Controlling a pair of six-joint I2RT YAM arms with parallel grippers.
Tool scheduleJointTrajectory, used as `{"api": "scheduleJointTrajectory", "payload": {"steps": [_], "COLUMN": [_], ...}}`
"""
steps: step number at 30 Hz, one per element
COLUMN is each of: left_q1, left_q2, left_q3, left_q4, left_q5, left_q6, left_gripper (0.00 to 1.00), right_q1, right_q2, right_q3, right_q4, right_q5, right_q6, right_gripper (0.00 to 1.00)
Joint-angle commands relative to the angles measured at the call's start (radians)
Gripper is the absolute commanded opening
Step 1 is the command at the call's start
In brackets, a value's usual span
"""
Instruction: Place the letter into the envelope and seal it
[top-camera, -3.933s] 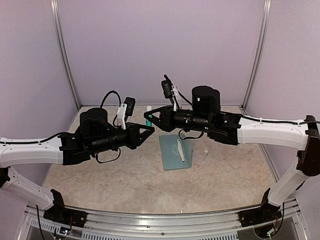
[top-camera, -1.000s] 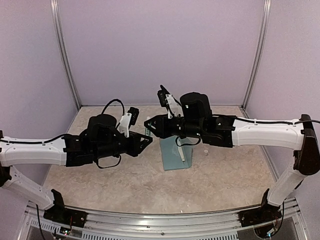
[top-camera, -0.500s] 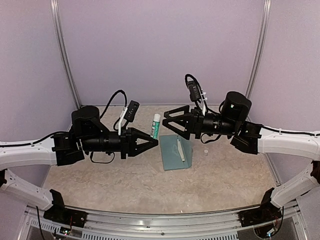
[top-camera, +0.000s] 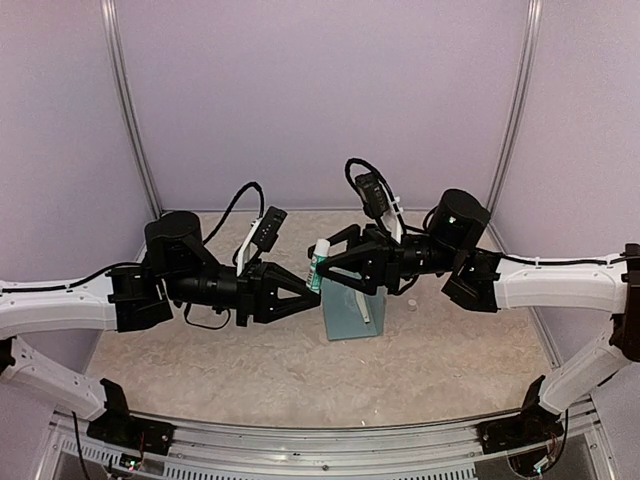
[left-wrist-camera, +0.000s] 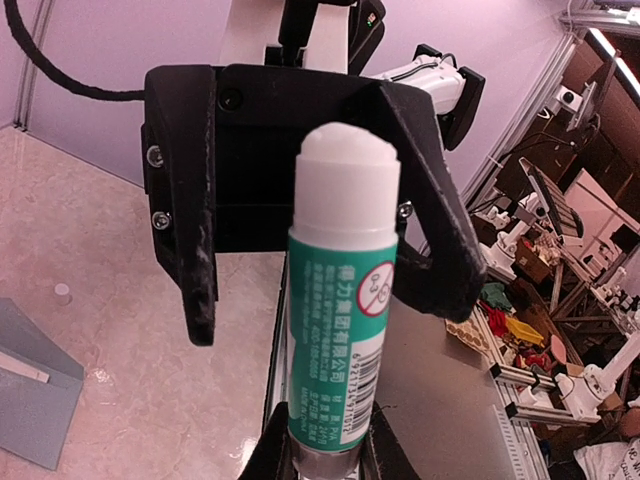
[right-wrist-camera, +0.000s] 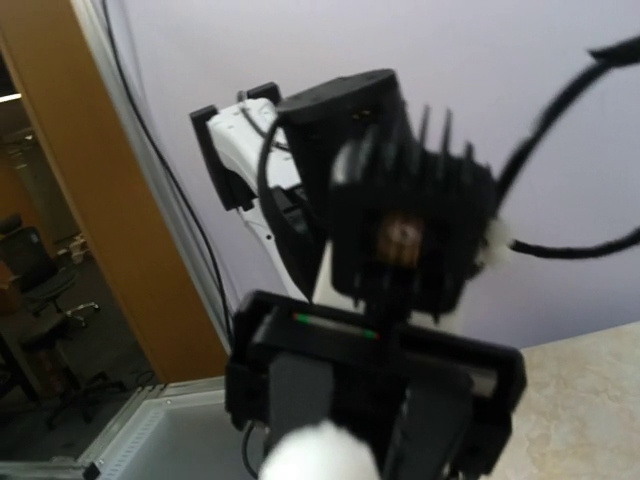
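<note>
Envelope (top-camera: 345, 318): teal, lying flat mid-counter (top-camera: 200, 370), just below both pincers. A narrow white strip (top-camera: 362, 303) lies on its right part; whether that is the letter I cannot tell.
Handling (judgement): thin paper, light and limp, likely to slide on the smooth top. Pin one corner and take it by an edge or the flap, not the middle.
Small white cap (top-camera: 411, 301): on the counter just right of the envelope.
Left pincer (left-wrist-camera: 330, 455): narrow, clamped on the base of a green-and-white glue stick (left-wrist-camera: 345, 330) held above the counter.
Right pincer (left-wrist-camera: 327, 318): jaws apart, straddling the stick's white top with gaps either side; holding nothing.
</note>
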Motion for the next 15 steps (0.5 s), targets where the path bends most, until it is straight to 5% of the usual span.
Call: {"api": "scheduleJointTrajectory", "payload": {"steps": [1, 8, 15], "left_q1": [-0.005, -0.001, -0.006], "left_q2": [0.019, 0.009, -0.024], "left_q3": [0.031, 0.02, -0.021], "left_q4": [0.031, 0.022, -0.024], "left_q5": [0.032, -0.059, -0.444], "left_q6": [-0.002, 0.007, 0.069], "left_gripper": [0.0, 0.0, 0.0], "right_q1": [0.011, 0.015, 0.018], "right_q2": [0.029, 0.026, 0.003], "right_q3": [0.039, 0.045, 0.1], "right_q4": [0.103, 0.05, -0.265], "right_q5": [-0.055, -0.02, 0.334], "right_q6": [0.041, 0.017, -0.083], "right_gripper": [0.46, 0.13, 0.03]}}
